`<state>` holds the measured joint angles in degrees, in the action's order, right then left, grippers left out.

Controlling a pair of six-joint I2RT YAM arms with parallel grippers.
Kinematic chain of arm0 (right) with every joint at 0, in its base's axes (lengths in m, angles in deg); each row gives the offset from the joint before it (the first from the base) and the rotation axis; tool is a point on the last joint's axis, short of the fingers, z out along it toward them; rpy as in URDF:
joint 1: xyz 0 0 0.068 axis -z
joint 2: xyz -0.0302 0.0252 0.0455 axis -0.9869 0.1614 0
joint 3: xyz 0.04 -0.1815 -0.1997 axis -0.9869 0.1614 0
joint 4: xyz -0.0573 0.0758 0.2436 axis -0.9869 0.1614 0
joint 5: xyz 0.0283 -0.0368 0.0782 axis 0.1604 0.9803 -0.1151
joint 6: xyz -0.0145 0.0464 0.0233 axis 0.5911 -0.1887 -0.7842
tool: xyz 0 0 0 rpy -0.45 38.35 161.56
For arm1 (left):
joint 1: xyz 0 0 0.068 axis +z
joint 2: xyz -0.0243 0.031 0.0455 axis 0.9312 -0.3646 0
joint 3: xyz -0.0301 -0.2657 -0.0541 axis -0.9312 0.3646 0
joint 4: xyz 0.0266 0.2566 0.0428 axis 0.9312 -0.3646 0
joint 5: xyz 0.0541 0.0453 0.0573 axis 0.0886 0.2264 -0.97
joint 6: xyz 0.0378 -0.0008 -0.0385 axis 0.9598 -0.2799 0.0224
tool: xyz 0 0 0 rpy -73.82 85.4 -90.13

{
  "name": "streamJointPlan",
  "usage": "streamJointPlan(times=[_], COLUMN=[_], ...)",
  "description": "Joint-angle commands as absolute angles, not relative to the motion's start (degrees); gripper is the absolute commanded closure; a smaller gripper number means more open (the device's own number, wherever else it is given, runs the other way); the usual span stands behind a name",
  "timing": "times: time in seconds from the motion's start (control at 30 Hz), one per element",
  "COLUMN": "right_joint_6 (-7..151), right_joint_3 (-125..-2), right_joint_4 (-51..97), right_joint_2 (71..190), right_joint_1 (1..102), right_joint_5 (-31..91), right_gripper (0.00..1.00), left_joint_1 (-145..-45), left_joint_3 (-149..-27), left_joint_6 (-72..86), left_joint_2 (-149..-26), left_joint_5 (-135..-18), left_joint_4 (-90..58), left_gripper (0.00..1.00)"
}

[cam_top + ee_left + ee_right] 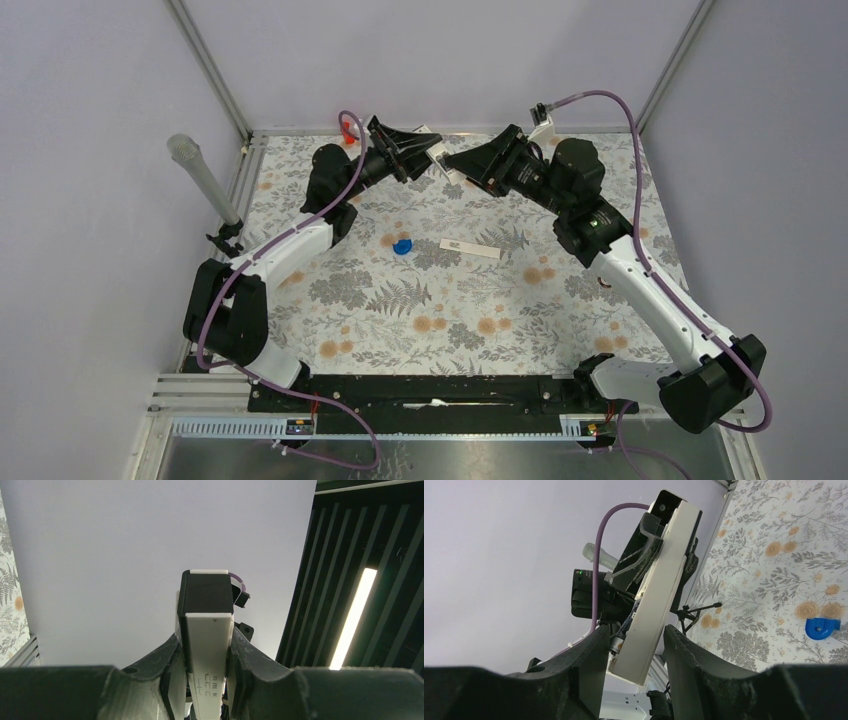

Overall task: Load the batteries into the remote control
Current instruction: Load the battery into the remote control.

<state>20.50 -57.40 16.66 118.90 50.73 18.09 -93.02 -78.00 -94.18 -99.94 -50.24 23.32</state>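
Observation:
My left gripper [428,150] is raised over the far middle of the table and shut on the white remote control [439,164]. In the left wrist view both fingers [250,655] press the sides of the remote [207,645]. My right gripper [455,160] faces it from the right. In the right wrist view its jaws [636,640] stand apart around the remote's lower end [659,595], with a gap on the right side. One slim dark battery [626,622] with a metal tip lies along the remote's left edge, beside my left finger [591,655]. No other battery shows.
A thin flat white cover strip [470,250] and a blue blob [402,245] lie on the floral table top [400,330] at mid-table. A red piece [347,135] sits at the far edge. A clear cylinder on a stand [200,175] rises at the left rail.

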Motion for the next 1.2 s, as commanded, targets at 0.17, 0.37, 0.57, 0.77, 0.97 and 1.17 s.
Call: streamJointPlan(times=[0.17,0.37,0.57,0.77,0.97,1.17], right_joint_6=[16.9,15.6,13.6,15.0,17.3,22.0], right_joint_3=[-56.0,-56.0,-55.6,-56.5,-53.4,-53.3], right_joint_4=[12.5,12.4,13.9,13.9,6.2,2.6], right_joint_2=[120.2,120.8,122.1,122.8,119.6,121.5], right_joint_1=[51.6,51.9,52.4,52.8,55.9,56.5], right_joint_5=[14.8,14.1,13.1,11.7,8.2,0.1], right_gripper=[0.51,0.55,0.67,0.52,0.15,0.13], left_joint_1=[-93.4,-93.6,-93.6,-93.1,-90.0,-88.8], left_joint_3=[-79.9,-81.0,-82.2,-82.8,-83.7,-84.7], left_joint_6=[-92.2,-89.6,-86.4,-81.4,-67.9,-61.2], left_joint_2=[-98.8,-98.4,-97.9,-97.4,-95.1,-94.2], left_joint_5=[-48.7,-47.7,-47.0,-46.3,-45.5,-43.2], left_joint_4=[32.1,31.4,29.2,25.7,17.9,17.9], left_gripper=[1.00,1.00,1.00,1.00,1.00,1.00])
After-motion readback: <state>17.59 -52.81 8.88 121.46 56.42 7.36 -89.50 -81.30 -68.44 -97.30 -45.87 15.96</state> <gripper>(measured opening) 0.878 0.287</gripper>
